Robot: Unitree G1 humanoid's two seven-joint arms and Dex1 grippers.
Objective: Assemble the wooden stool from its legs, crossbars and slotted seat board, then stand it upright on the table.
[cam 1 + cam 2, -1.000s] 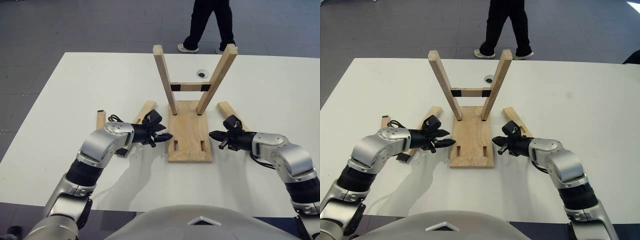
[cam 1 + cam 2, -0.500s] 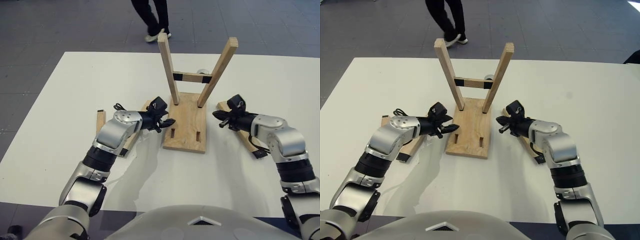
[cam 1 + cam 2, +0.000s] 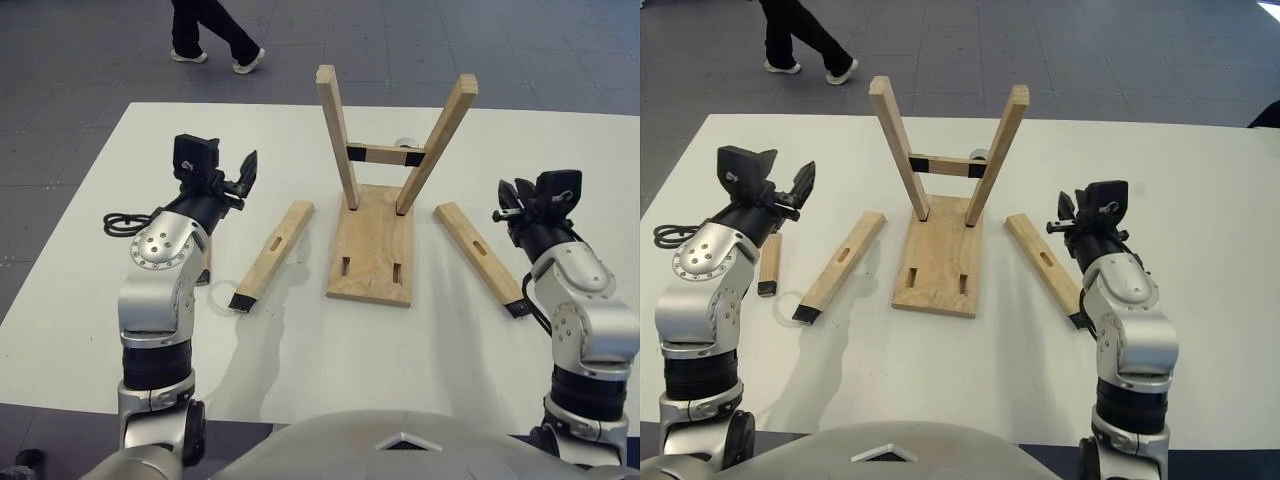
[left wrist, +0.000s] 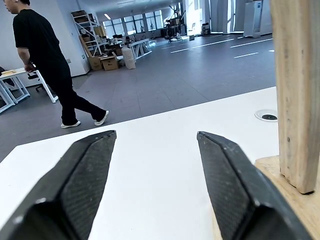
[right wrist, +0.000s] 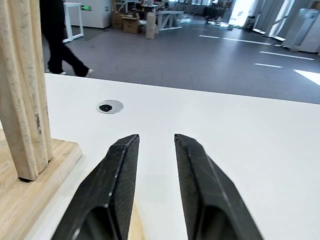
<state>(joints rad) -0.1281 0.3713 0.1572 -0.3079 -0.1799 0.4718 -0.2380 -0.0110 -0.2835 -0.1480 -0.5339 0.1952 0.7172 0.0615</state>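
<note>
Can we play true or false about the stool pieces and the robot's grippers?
1. Two standing legs are stuck in the seat board. True.
2. A crossbar joins them. True.
3. All four legs are fitted. False: two loose legs lie flat on the table, one each side of the board.
4. The left gripper holds a leg. False: its fingers are open and empty.
5. The right gripper rests on the board. False: it is raised, off to the side, empty.

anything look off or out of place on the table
Nothing broken or spilled. The seat board lies flat with two legs standing up from it; its nearer slots are empty, one loose leg lies left of it, another leg right.
</note>
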